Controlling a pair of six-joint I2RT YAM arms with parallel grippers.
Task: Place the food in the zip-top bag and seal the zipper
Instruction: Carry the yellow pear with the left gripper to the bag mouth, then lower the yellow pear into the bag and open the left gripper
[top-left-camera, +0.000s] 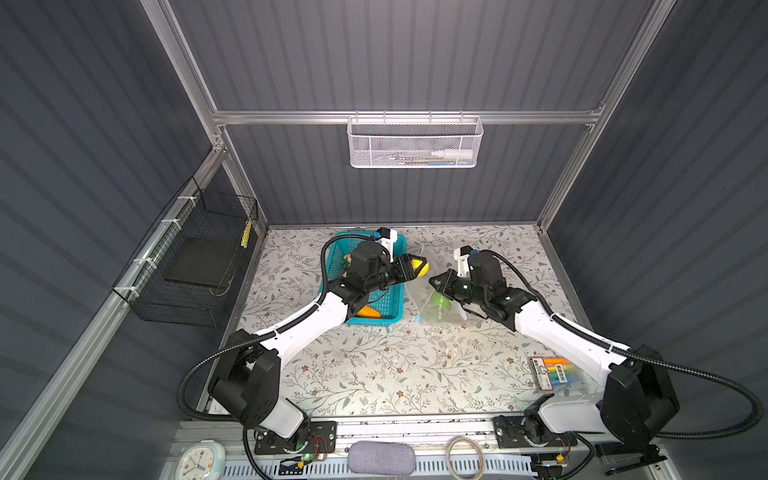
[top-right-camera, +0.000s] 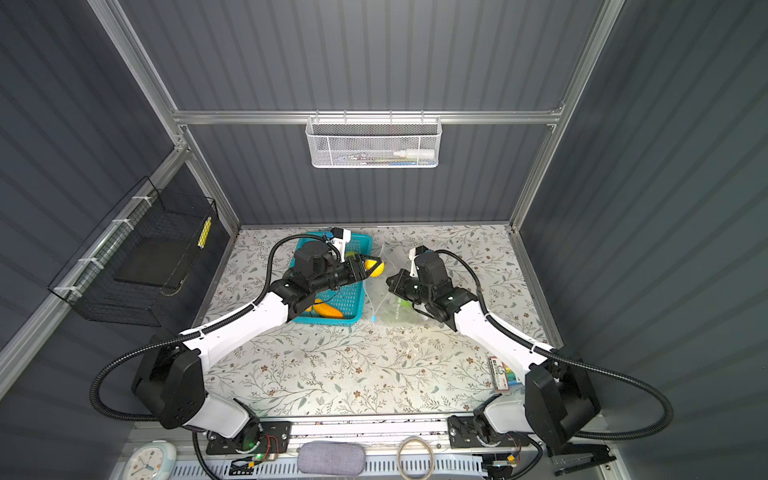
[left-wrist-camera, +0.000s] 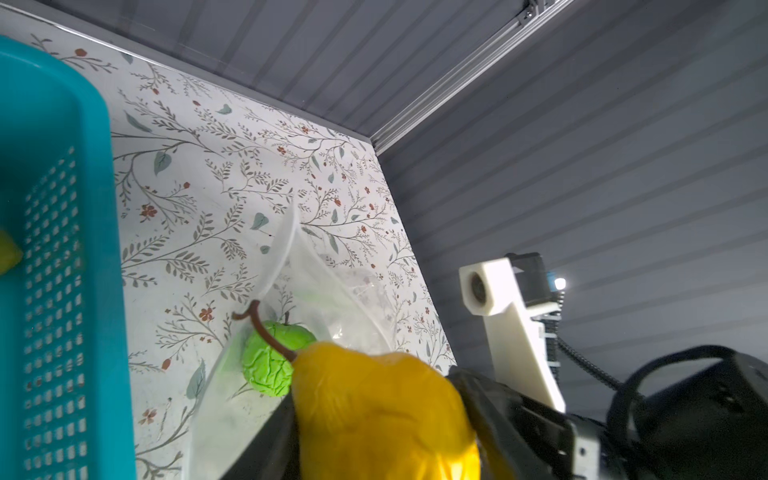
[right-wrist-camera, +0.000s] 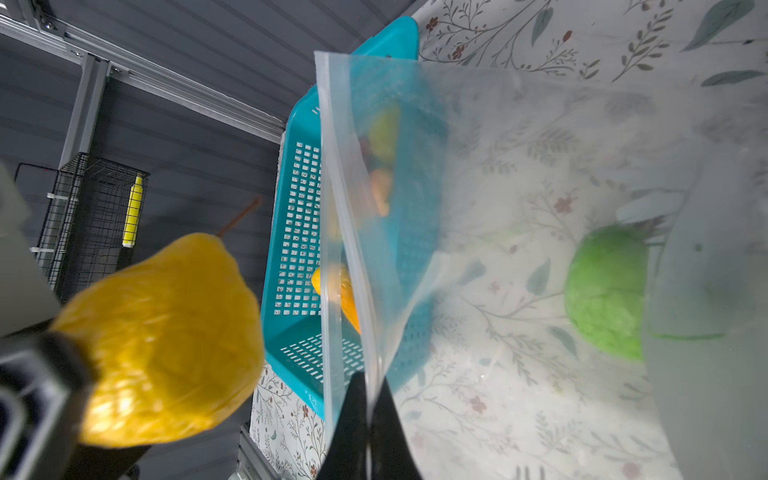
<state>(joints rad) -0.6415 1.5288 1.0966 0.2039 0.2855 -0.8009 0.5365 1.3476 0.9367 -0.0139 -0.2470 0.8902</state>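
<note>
your left gripper (top-left-camera: 420, 264) has its jaws partway closed around the fat end of the yellow pear (left-wrist-camera: 386, 411), so the stem end leads. the pear hangs just off the teal basket's (top-left-camera: 376, 320) bag-side rim, at the mouth of the zip-top bag (top-left-camera: 438, 309) and, as far as i can tell, not yet inside. the bag lies just beside that long side of the basket. your right gripper (right-wrist-camera: 368, 419) is pinched tight on the upper lip at the zipper (right-wrist-camera: 334, 216), holding it raised so the mouth gapes toward the basket. the mouth edge runs parallel to the basket's long side. the pear's long axis points across it, away from the basket, toward the green food (left-wrist-camera: 272, 361) lying inside. i judge the move to be a short push away from the basket and down, under the lifted lip. room is tight: the right gripper's tips sit near the pear, so enter on the side nearer the basket's back-wall end. more food (top-left-camera: 368, 311) waits in the basket.
</note>
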